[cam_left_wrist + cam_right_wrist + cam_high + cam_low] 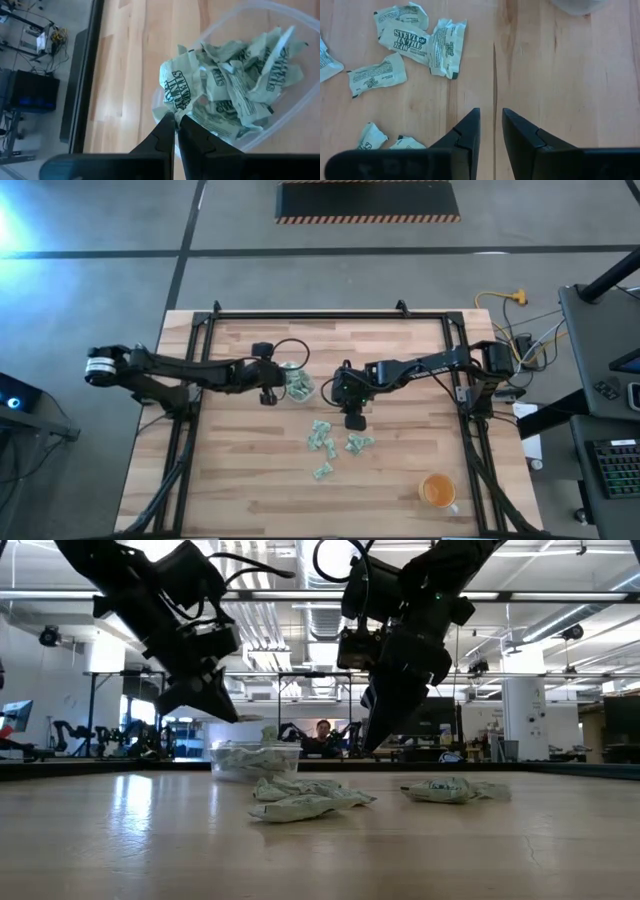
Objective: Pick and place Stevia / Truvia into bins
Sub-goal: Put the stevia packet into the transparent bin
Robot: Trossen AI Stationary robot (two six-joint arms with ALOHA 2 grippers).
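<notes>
Left gripper [176, 125] pinches a Stevia packet [181, 89] over the clear tub [295, 107]; right gripper [491, 120] slightly spread, empty

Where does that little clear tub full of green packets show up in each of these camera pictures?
High view: the clear tub sits mid-table beside the left gripper.
Low view: it stands at centre-left, behind loose packets.
Left wrist view: it fills the upper right.
Right wrist view: only its base edge shows at the top.
Shared landmark: the loose packets.
</notes>
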